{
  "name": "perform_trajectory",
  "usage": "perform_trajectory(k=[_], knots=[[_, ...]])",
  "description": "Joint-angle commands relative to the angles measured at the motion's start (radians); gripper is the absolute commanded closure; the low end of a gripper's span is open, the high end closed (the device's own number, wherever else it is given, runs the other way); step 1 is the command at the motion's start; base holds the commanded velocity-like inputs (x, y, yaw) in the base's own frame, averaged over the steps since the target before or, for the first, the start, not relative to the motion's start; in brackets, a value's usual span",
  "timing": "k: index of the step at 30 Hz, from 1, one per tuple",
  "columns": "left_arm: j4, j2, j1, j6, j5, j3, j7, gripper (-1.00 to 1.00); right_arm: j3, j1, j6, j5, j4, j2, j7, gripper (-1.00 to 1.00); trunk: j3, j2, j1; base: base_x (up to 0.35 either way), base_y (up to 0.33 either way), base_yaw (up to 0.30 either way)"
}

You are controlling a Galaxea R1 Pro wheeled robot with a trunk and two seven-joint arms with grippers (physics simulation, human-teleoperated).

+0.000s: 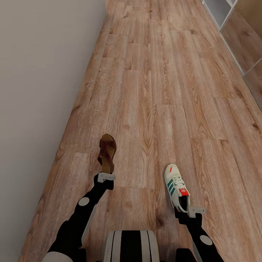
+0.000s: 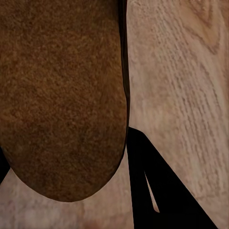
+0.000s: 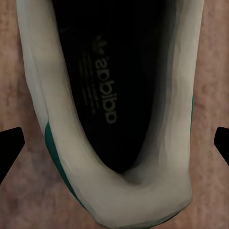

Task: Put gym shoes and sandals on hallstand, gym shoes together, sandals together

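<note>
Both black arms reach forward and low from the trunk, elbows bent, over the light brown wood-grain plank corridor floor (image 1: pixel 163 91). The left gripper (image 1: pixel 106 177) clamps the heel end of a dark reddish-brown leather sandal (image 1: pixel 107 152), which sticks out ahead of it with the toe pointing away from the robot, clear of the planks. The right gripper (image 1: pixel 191 211) is open around the heel of a white lace-up gym shoe (image 1: pixel 176 187) with green side stripes and a red tongue patch; this shoe also points forward and stands on the floor, well apart from the sandal.

At the far right edge of the head view stands a pale grey shelf unit (image 1: pixel 222 12); only its corner is visible, so which piece of furniture it is cannot be told.

The left wrist view brings up the sandal's grainy brown surface (image 2: pixel 62 95) close, with a black finger (image 2: pixel 162 191) beside it and floor behind. The right wrist view looks into the gym shoe's dark opening (image 3: pixel 114 95), where printed lettering shows on the insole, a green stripe runs along one side, and black fingertips (image 3: pixel 9 148) sit at either edge of the shoe
</note>
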Motion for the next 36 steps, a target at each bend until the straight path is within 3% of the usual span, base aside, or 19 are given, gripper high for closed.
perform_trajectory(k=[1, 29, 30, 36], knots=[[-0.002, -0.001, 0.0, 0.004, -0.014, 0.002, -0.006, 1.0, -0.002, 0.0, -0.002, 0.01, 0.0, 0.0, 0.001, -1.0, 0.0, 0.0, 0.0, 0.004, 0.0, 0.0], [-0.008, 0.0, 0.0, 0.004, -0.014, 0.003, -0.006, 1.0, -0.002, 0.0, -0.002, 0.01, 0.0, 0.0, 0.001, -1.0, 0.0, 0.0, 0.0, 0.023, 0.0, 0.0], [-0.009, 0.0, 0.0, 0.004, -0.014, 0.003, -0.006, 1.0, -0.002, 0.0, -0.002, 0.01, 0.0, 0.0, 0.001, 1.0, 0.0, 0.0, 0.0, 0.0, 0.0, 0.0], [-0.017, 0.003, 0.001, 0.003, -0.013, 0.003, -0.007, 1.0, -0.002, 0.0, -0.002, 0.01, 0.0, 0.0, 0.001, 1.0, 0.0, 0.0, 0.0, 0.0, 0.0, 0.0]])
